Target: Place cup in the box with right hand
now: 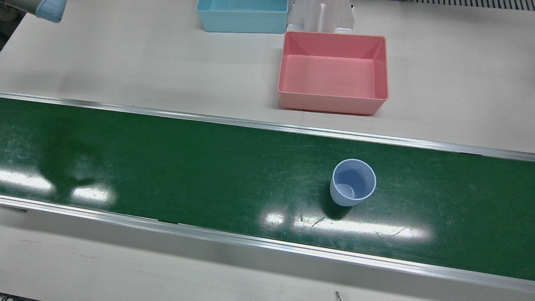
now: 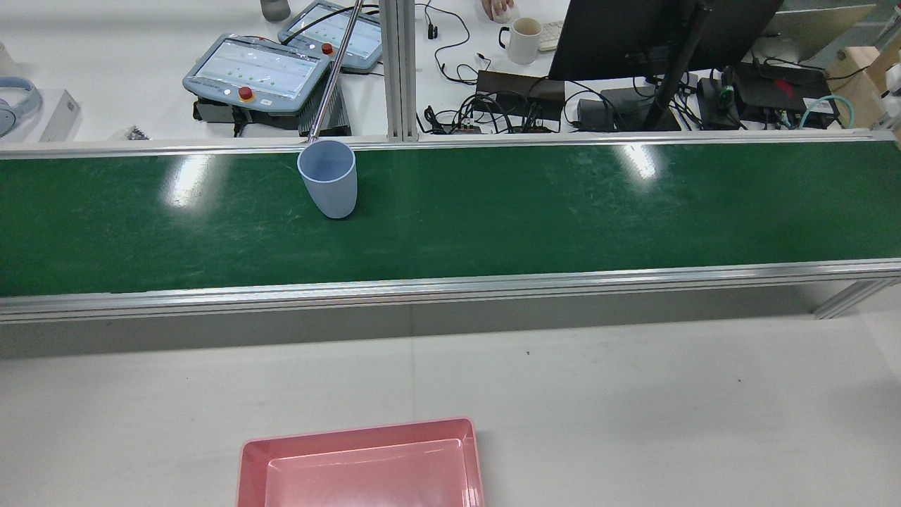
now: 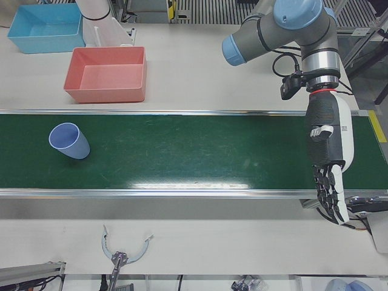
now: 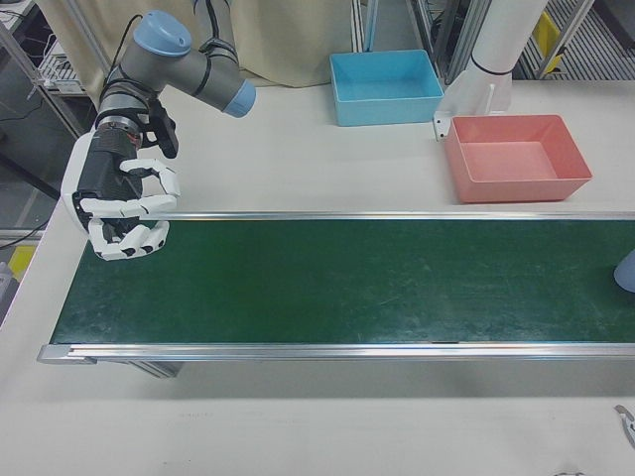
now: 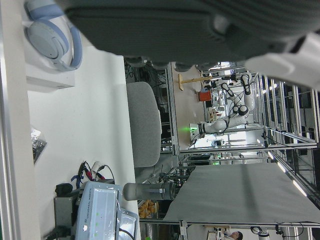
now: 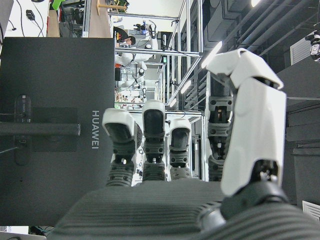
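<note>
While the right hand [image 4: 124, 213] hangs empty with fingers curled apart at the belt's far end, the pale blue plastic cup [image 1: 353, 182] stands upright on the green conveyor belt [image 1: 167, 167] — light, rigid, smooth-walled — best grasped around its side wall.

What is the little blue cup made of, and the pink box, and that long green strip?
The cup looks like matte plastic: thin, even, pale blue walls. The pink box also looks like plastic, smooth and moulded in one piece. The green strip is probably a rubbery or vinyl belt: glossy, reflecting lights, finely scratched. Its edge rails look like brushed aluminium.
</note>
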Motion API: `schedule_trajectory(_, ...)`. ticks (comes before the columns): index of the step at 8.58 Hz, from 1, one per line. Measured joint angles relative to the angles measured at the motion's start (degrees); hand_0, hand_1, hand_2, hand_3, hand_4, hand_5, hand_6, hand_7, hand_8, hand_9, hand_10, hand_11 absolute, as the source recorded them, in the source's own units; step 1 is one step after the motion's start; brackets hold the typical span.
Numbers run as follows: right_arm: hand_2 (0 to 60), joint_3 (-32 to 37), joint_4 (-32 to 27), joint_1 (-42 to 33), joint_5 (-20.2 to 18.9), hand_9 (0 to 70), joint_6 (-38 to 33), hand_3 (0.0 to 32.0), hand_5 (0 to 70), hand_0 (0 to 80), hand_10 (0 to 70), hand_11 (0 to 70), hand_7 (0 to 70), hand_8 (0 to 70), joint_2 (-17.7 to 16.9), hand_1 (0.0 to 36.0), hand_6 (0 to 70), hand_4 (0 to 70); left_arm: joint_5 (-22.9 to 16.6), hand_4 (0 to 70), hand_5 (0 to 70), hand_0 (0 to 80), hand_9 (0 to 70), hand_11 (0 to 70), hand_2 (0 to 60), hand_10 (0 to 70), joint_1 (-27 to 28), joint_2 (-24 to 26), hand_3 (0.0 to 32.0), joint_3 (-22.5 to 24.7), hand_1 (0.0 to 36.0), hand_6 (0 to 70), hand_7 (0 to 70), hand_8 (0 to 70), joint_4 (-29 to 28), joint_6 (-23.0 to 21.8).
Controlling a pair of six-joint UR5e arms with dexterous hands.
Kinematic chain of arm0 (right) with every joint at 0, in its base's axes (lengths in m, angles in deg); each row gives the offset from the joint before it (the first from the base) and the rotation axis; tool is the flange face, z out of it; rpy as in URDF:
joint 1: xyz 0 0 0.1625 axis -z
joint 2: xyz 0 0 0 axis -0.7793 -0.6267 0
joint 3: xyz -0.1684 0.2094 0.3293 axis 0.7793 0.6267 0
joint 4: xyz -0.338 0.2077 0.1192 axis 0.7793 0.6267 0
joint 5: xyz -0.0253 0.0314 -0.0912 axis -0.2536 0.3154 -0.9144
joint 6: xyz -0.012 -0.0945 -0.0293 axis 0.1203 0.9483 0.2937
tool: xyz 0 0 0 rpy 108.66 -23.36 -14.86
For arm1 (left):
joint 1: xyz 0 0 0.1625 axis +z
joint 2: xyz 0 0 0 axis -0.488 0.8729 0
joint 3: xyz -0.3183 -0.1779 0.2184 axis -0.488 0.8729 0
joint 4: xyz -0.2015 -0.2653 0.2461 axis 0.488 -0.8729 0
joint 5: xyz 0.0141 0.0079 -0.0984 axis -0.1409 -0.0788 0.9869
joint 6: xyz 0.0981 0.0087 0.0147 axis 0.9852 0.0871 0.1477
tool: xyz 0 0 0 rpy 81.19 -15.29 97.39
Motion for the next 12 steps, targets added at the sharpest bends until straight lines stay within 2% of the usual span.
schedule_trajectory(2, 34.7, 0.0, 0.0, 0.0, 0.0, 57.5, 0.0, 0.0, 12.9, 58.2, 46.3, 65.9, 70.0, 39.8, 0.0, 25.1, 22.6, 63.6, 0.0, 0.0, 0.0, 0.0, 0.0, 0.0, 0.0, 0.0, 0.0, 0.0, 0.0, 0.0, 0.0, 0.0, 0.0, 0.0, 0.0, 0.0)
schedule_trajectory(9, 35.0, 0.3, 0.0, 0.1, 0.0, 59.6, 0.1, 0.0, 13.1, 58.2, 48.5, 69.1, 70.0, 41.2, 0.1, 25.0, 23.6, 65.4, 0.0, 0.0, 0.0, 0.0, 0.0, 0.0, 0.0, 0.0, 0.0, 0.0, 0.0, 0.0, 0.0, 0.0, 0.0, 0.0, 0.0, 0.0)
schedule_trajectory(12, 34.9, 0.4, 0.0, 0.1, 0.0, 58.7, 0.1, 0.0, 13.0, 58.2, 47.7, 67.8, 70.0, 40.6, 0.2, 25.1, 23.1, 64.6, 0.0, 0.0, 0.0, 0.0, 0.0, 0.0, 0.0, 0.0, 0.0, 0.0, 0.0, 0.0, 0.0, 0.0, 0.0, 0.0, 0.0, 0.0)
